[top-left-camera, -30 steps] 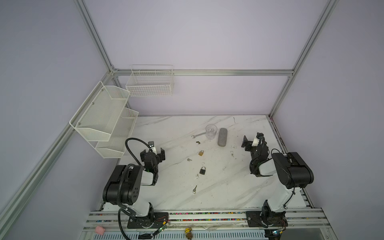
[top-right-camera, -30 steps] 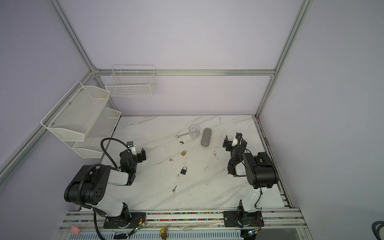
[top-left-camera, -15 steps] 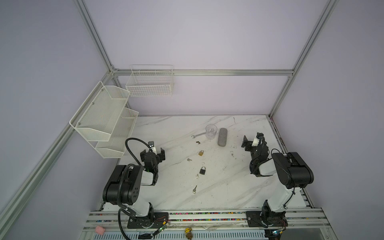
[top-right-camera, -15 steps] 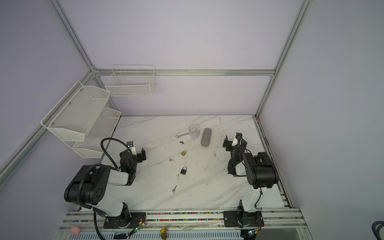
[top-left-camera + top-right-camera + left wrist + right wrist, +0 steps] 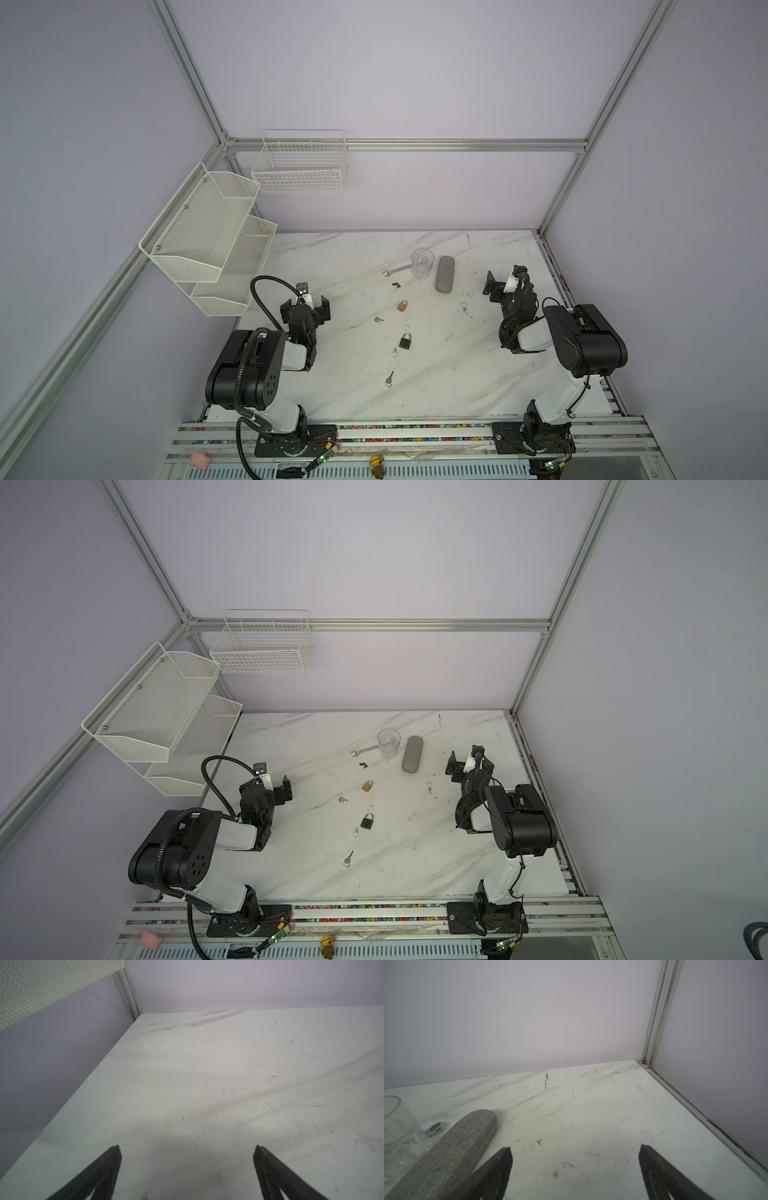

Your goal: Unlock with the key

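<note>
My left gripper [image 5: 306,306] hangs low over the table [image 5: 353,266]. Its jaws are spread fully apart and they hold nothing. In the left wrist view I see only bare marble in front of them.

To the right of these jaws, in the space between my two grippers, lie the things of the task. The key [image 5: 389,378] lies flat, with its ring, nearer to my bases than either pair of jaws. The black padlock [image 5: 406,340] lies a little beyond it, about halfway between my two grippers. The brass padlock [image 5: 402,306] lies further on, about level with my left jaws. None of them touches another, and all are well apart from my jaws.

My right gripper [image 5: 503,280] is also wide open and empty. A grey case [image 5: 446,1157] lies just beside its jaws, and a clear cup [image 5: 396,1122] and a wrench [image 5: 435,1127] lie to the left of the case.

I judge that the task is at its very beginning, because the key is not yet picked up. The next move should bring one gripper down on the key, which is thin and flat, so the pinch must be low and exact. The other gripper should then steady a padlock. I cannot tell which lock this key fits.
</note>
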Controlling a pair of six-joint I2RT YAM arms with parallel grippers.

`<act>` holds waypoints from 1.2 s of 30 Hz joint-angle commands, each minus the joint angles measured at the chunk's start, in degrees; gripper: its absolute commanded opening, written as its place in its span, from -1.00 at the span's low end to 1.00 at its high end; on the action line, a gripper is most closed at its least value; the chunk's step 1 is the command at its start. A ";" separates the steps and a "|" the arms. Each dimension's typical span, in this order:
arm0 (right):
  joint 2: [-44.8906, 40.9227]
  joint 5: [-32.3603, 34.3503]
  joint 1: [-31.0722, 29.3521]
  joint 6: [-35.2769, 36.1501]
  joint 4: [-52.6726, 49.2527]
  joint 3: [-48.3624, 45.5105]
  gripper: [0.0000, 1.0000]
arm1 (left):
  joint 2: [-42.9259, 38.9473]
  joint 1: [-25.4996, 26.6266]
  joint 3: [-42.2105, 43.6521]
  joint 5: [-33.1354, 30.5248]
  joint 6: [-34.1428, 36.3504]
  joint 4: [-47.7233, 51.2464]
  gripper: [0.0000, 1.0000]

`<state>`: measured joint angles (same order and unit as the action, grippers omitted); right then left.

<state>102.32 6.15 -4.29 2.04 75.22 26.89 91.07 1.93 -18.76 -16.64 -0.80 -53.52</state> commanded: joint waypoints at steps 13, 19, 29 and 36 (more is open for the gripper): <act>-5.09 -0.19 -0.26 0.37 -0.67 0.26 0.95 | -5.61 -0.25 -2.79 0.24 0.64 2.01 1.00; -12.62 0.00 -0.28 -0.80 -8.17 1.28 0.95 | -14.63 -0.25 -2.97 -0.64 -0.07 9.12 1.00; -23.31 1.55 -0.18 -22.40 -42.00 14.23 0.95 | -31.55 -0.27 -8.31 -4.33 -25.25 29.62 1.00; -29.37 -2.48 0.08 -29.68 -49.38 14.29 0.95 | -33.32 -0.61 -8.70 -1.11 -39.06 35.23 1.00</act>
<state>75.37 5.78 -4.27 -22.52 33.10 40.88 58.19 1.87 -23.46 -18.92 -31.09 -22.35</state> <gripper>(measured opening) 0.974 0.997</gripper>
